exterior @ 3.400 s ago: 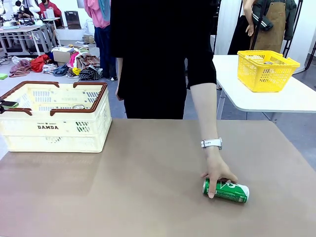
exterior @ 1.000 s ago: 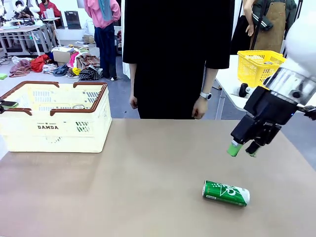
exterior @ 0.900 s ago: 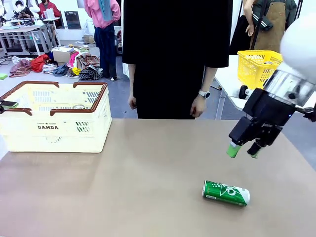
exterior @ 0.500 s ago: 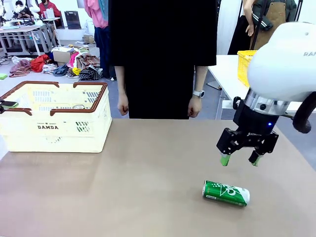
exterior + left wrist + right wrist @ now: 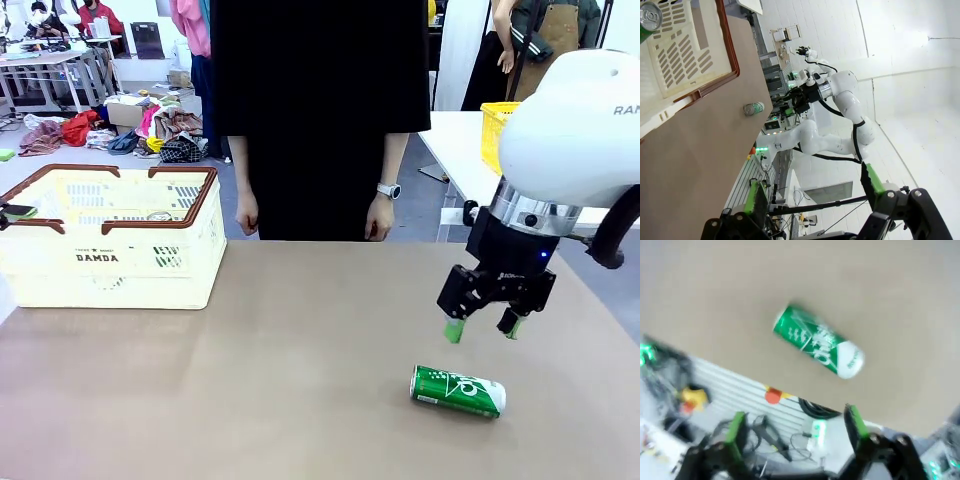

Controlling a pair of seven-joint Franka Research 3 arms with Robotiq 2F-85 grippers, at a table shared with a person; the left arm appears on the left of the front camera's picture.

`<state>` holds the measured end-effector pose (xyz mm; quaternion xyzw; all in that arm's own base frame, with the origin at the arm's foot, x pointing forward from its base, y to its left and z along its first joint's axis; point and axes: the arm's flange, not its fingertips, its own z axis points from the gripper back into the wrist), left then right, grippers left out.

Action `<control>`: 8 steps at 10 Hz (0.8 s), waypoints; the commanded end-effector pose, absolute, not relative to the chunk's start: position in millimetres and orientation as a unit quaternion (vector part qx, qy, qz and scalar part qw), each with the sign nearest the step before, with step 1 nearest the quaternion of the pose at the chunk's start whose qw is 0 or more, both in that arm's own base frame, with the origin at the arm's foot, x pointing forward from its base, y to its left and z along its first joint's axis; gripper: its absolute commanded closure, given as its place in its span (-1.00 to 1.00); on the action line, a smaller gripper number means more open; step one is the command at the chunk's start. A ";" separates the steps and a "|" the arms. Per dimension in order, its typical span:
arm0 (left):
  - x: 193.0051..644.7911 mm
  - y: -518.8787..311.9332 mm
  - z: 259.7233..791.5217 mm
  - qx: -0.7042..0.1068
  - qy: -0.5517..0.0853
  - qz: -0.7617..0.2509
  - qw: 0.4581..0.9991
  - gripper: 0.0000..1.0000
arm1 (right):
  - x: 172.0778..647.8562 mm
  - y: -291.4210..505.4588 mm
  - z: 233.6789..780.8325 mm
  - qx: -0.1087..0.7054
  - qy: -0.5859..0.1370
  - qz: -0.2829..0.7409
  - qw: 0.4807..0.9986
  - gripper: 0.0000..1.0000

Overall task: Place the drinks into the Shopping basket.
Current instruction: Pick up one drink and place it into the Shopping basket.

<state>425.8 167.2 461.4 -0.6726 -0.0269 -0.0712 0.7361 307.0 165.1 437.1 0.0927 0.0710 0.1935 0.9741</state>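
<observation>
Right fingers [image 5: 455, 329] lowered toward green can [image 5: 458, 390], spread wide, empty, left fingers [image 5: 757, 198] likewise open, empty

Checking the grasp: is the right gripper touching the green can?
Apart. Front view: the open right gripper hovers above the can, with a clear gap between them.

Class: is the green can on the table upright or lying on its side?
Lying on its side: the green can rests lengthwise on the table, one end pointing sideways.
</observation>
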 end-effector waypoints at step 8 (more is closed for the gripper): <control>422.5 166.4 464.9 -0.677 -0.024 -0.070 0.732 -1.00 | 275.7 139.8 416.1 0.124 -0.095 0.772 0.616 -1.00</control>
